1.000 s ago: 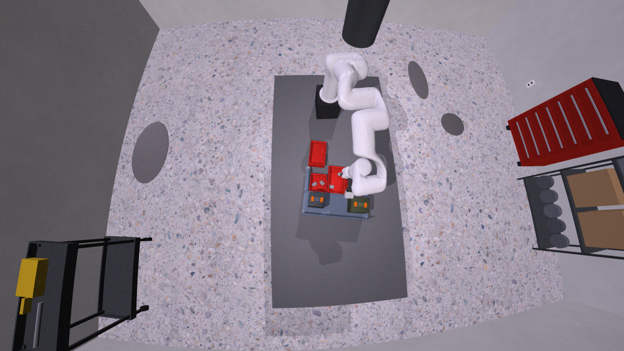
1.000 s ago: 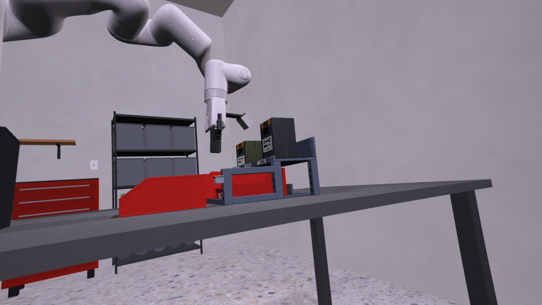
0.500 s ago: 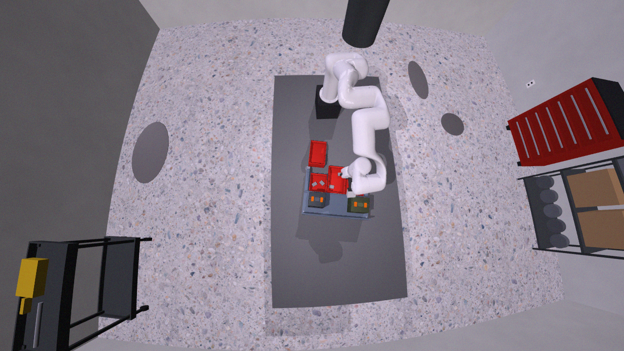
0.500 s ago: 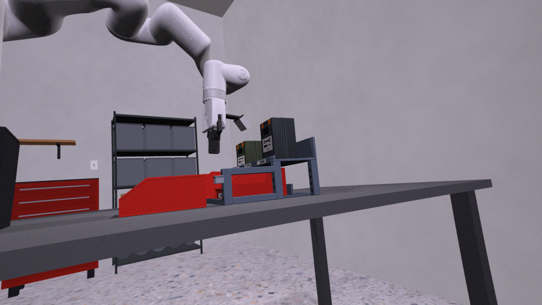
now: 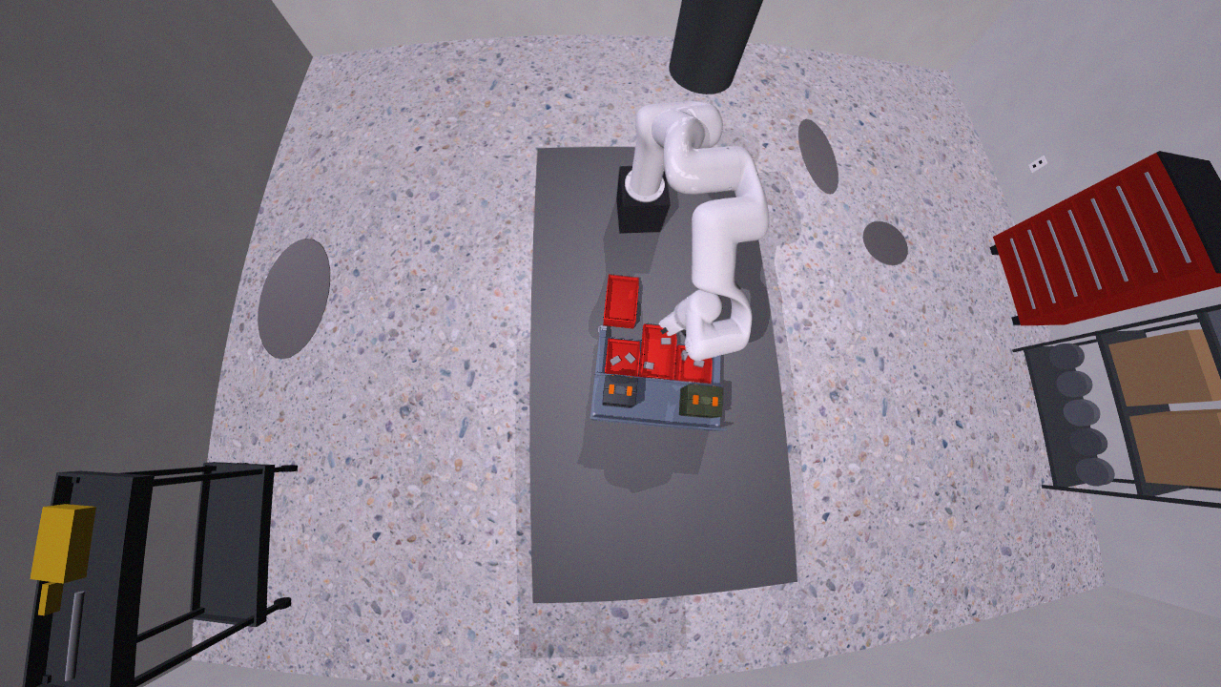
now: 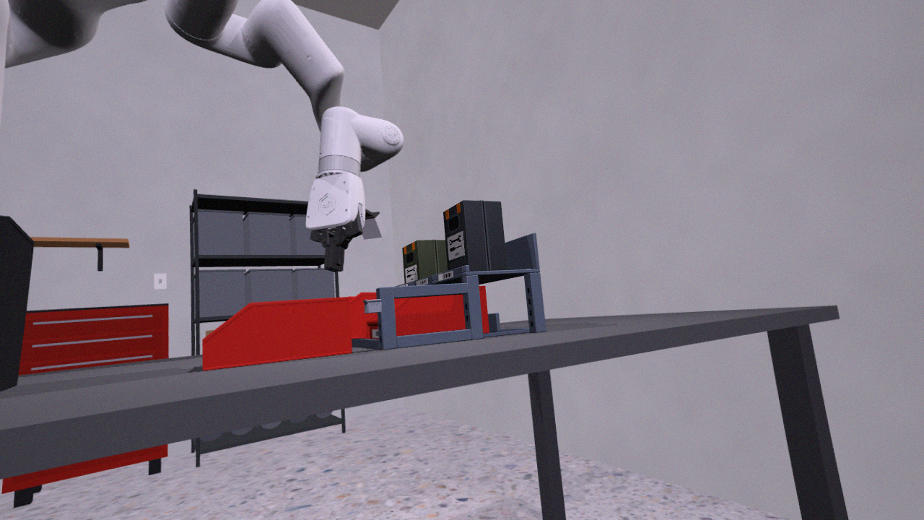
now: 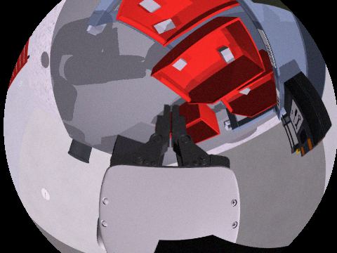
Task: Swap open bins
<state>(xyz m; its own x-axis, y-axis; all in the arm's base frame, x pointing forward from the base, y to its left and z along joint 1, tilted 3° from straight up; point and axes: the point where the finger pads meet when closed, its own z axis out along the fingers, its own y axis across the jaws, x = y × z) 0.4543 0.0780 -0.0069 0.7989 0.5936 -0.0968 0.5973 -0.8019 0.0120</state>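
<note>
An empty red bin (image 5: 623,299) stands on the table in front of the shelf's left end; it also shows in the side view (image 6: 277,331) and the wrist view (image 7: 199,122). Three red bins with grey parts sit in the blue-grey shelf (image 5: 657,401): left (image 5: 621,354), middle (image 5: 659,350) and right (image 5: 695,365), the right one partly hidden by my arm. The middle bin (image 7: 210,61) sticks out a little farther forward than its neighbours. My gripper (image 5: 669,324) (image 6: 334,261) hangs above the middle bin's front edge, well clear of it. Its fingers are shut on nothing.
A dark grey box (image 5: 620,392) (image 6: 468,232) and a green box (image 5: 700,399) (image 6: 423,258) stand on the shelf's top board. The arm's black base block (image 5: 642,200) sits at the table's far end. My elbow hangs over the table between the base and the shelf.
</note>
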